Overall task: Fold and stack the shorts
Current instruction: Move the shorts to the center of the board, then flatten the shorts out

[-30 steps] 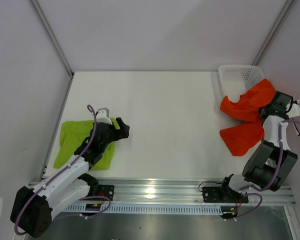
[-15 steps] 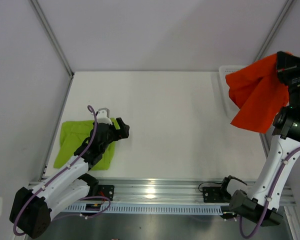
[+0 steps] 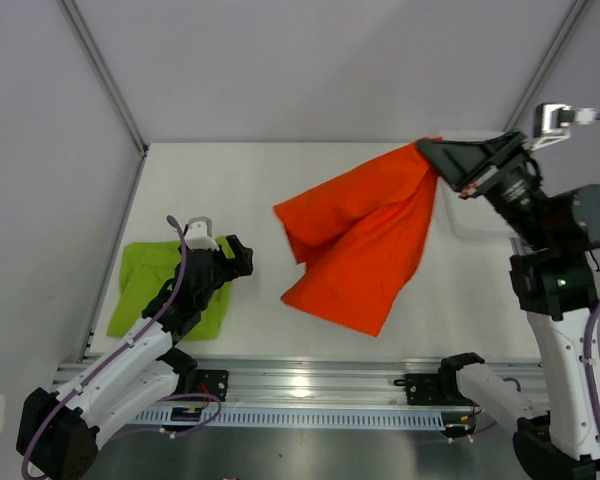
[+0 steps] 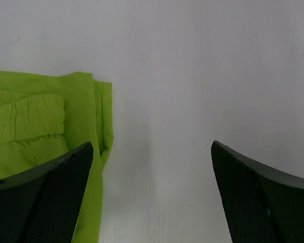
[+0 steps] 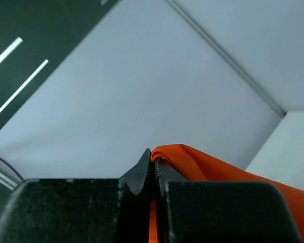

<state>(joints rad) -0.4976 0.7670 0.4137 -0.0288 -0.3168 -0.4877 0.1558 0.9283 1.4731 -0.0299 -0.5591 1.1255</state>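
The orange-red shorts hang spread in the air over the middle of the table, pinched at one corner by my right gripper, which is shut on them high above the right side. In the right wrist view the cloth pokes out between the closed fingers. The lime green shorts lie folded flat at the left of the table. My left gripper is open and empty just right of them; in the left wrist view their edge shows by the left finger.
A white mesh basket stands at the back right, mostly hidden behind the right arm and the cloth. A metal rail runs along the table's near edge. Grey walls close in the table on three sides.
My right gripper has lifted the orange-red shorts out of the basket at the far right and swung them left, so that they now hang over the table's middle. The left arm has barely moved.
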